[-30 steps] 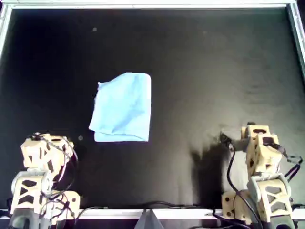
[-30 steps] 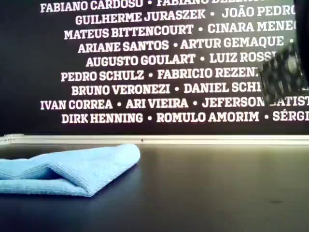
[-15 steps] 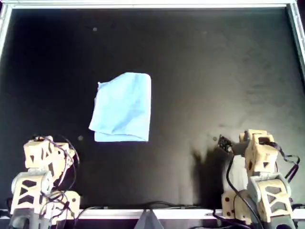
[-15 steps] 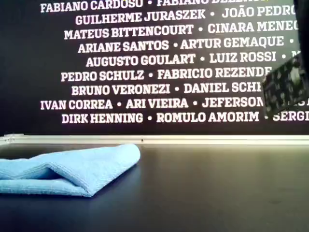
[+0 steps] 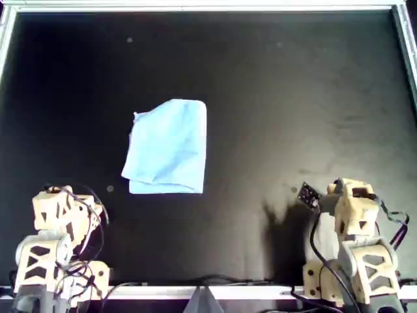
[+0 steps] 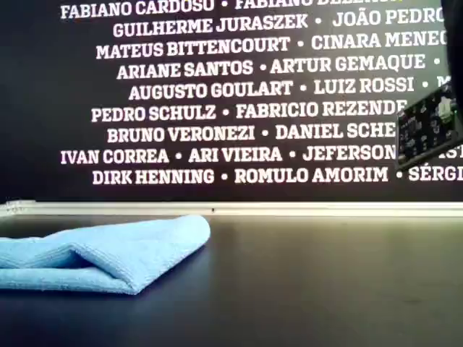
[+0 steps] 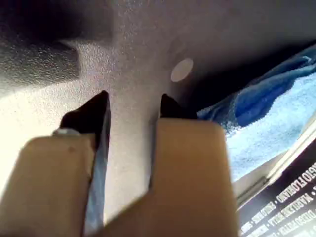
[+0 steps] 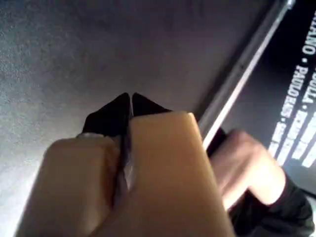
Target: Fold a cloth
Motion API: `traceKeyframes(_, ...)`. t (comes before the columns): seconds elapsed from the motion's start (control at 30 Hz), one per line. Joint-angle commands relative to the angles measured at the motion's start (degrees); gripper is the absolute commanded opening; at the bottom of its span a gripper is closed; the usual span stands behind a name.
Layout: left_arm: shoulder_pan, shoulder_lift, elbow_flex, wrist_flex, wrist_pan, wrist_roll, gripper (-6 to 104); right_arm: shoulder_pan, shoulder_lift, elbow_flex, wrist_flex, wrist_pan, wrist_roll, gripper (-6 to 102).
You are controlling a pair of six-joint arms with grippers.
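Cloth (image 5: 167, 147) lies folded on the black worktop (image 5: 293, 98), overhead view's left of centre, long axis running away from the arms. Left gripper (image 7: 131, 106), slightly parted and empty, sits nearer; right gripper (image 8: 129, 101), pinched closed and empty, is well apart.

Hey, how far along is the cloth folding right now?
The cloth already lies folded over in layers on the table. Nothing is in hand: the left end effector is open and empty, the right end effector shut on nothing, both off the cloth. Any further fold remains.
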Motion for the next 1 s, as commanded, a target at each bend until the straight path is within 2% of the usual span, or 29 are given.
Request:
traceKeyframes(0.0,1.49,0.09,-0.35,0.09,-0.26,0.09,35,0.18,1.41,0.79,0.00,-0.26,0.44,-1)
traceKeyframes(0.97,0.53,1.14,-0.35,0.79,-0.26,-0.44,35,-0.79,1.93,0.79,0.00,-0.35,0.53,-1)
